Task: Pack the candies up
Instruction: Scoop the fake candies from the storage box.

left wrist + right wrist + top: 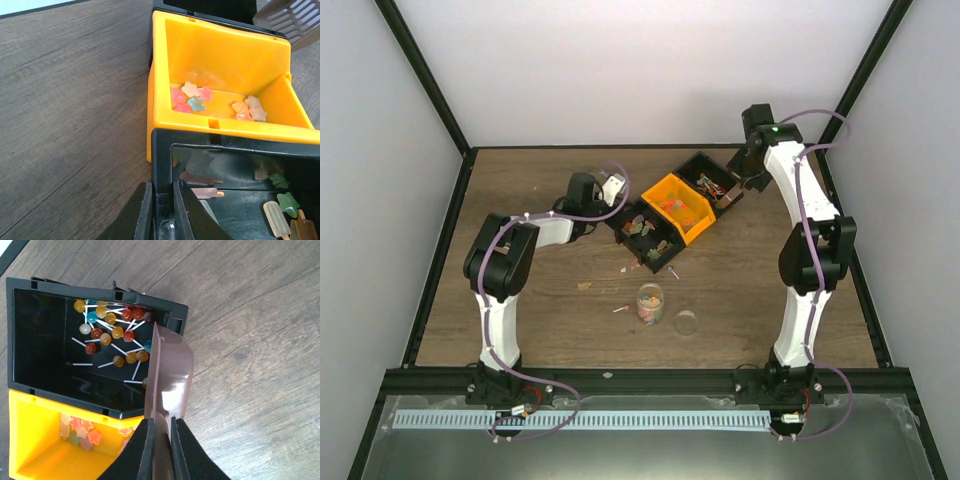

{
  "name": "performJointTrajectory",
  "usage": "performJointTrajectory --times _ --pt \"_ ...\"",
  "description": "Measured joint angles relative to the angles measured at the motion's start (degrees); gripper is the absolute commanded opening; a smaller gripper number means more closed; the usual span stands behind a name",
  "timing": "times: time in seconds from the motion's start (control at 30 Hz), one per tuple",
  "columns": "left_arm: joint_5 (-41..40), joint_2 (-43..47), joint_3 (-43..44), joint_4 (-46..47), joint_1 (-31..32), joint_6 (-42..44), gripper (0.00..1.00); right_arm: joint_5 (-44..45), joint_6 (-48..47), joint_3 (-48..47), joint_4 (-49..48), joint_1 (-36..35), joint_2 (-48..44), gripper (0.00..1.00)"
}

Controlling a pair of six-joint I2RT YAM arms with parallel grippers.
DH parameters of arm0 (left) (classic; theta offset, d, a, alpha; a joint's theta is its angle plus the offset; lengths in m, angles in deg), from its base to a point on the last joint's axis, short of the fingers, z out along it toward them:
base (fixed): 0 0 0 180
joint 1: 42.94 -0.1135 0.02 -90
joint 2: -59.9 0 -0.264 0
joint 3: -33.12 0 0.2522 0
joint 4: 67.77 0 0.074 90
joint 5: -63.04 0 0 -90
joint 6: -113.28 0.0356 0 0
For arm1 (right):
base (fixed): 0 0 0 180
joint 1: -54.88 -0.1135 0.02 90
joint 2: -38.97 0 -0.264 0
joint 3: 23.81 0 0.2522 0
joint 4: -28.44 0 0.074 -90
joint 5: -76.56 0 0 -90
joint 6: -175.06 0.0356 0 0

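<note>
We see three open bins standing in a touching diagonal row on the brown wooden desk (540, 320): a near black plastic bin (645, 238), an orange plastic bin (682, 208) in the middle and a far black plastic bin (708, 178).

The left pincer (161, 200) is closed narrowly on the rim of the near black plastic bin, one finger outside the wall and one inside. The right pincer (160, 435) is clamped on the handle of a brown plastic scoop (167, 375). The scoop is tilted on edge, and its bowl overlaps the right wall of the far black plastic bin.

The small mixed-colour candies (112, 332) are spread over several places:
- Round ones on white sticks, in red, orange, blue and amber, lie heaped in the far black plastic bin.
- Star-shaped pieces (195, 97) in pink, blue and pale orange lie along the floor of the orange plastic bin.
- Flat ice-pop shapes (277, 217) and a green star lie in the near black plastic bin.
- More fill a small clear plastic cup (650, 303) that stands upright on the desk in front of the bins.
- A few loose pieces (585, 286) lie on the wood near the cup.

A clear round lid (686, 322) lies flat just beside the cup on its right, apart from it.
</note>
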Motion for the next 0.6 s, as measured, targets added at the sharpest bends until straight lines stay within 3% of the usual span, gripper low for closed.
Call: performJointTrajectory --times 0.6 --pt "1.16 0.22 -0.35 -0.35 0.09 -0.33 0.04 -0.42 1.18 -6.8 1.2 -0.5 10.43 0.01"
